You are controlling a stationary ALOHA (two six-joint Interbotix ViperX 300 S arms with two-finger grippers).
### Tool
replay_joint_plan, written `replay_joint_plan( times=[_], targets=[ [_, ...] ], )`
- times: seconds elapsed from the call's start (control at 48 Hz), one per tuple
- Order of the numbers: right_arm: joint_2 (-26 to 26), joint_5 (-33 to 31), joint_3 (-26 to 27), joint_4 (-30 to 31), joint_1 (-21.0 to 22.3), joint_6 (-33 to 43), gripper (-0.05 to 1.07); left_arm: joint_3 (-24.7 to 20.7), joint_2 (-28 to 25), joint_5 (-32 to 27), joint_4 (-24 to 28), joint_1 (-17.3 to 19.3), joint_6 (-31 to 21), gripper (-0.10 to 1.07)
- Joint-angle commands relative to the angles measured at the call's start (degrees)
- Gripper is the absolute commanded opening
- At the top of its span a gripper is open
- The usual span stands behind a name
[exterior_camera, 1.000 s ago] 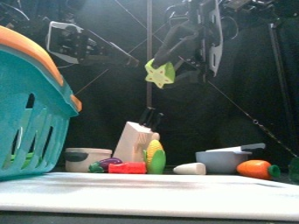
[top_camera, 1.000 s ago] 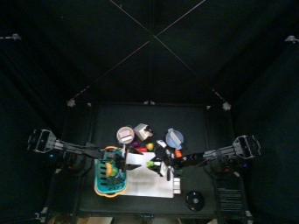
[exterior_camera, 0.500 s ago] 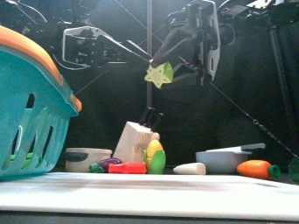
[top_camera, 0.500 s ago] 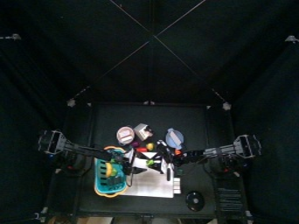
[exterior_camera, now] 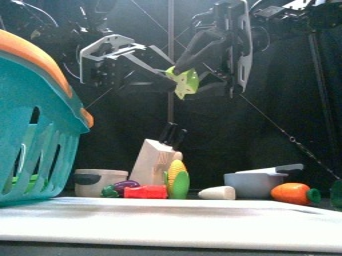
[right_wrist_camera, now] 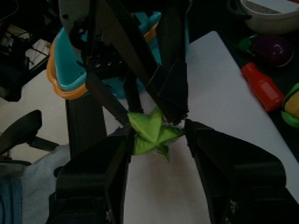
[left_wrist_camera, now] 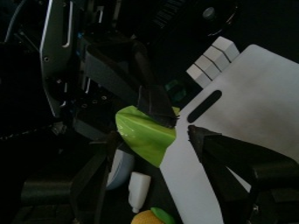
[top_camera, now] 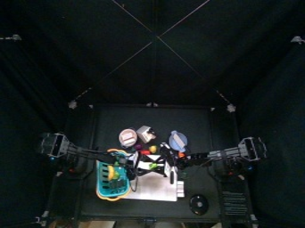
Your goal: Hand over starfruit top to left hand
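High above the cutting board, the right gripper (exterior_camera: 201, 82) clamps the starfruit (exterior_camera: 186, 82). The left gripper (exterior_camera: 158, 62), a second ago well off, has now closed in, its jaws spread around the fruit.

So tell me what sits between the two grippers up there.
The starfruit top: the front view shows it in mid-air, gripped by the right gripper, with the left gripper closing in from the other side. Nothing else lies between.
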State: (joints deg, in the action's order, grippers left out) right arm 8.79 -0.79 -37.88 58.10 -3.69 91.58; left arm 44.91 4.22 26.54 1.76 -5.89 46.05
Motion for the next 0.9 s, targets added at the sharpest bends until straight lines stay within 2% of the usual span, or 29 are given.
replay_joint_plan(
  times=[0.0,0.333,0.646,0.875],
  targets=[
    [1.85,0.35,0.53,-0.18,0.26,-0.18,0.74,-1.14,1.05,0.26,-1.41,-0.18,0.97,0.98],
    [1.67,0.35,0.35,-0.26,0.53,-0.26,0.74,-3.08,-0.35,1.05,-0.79,-1.67,1.93,0.98],
    [1.49,0.35,0.44,-0.26,0.53,-0.09,0.74,-5.1,-3.6,1.32,0.35,-1.41,2.11,0.98],
    [1.49,0.35,0.44,-0.26,0.44,-0.09,0.74,-4.92,-3.78,1.32,0.0,-1.23,6.77,0.98]
  ],
)
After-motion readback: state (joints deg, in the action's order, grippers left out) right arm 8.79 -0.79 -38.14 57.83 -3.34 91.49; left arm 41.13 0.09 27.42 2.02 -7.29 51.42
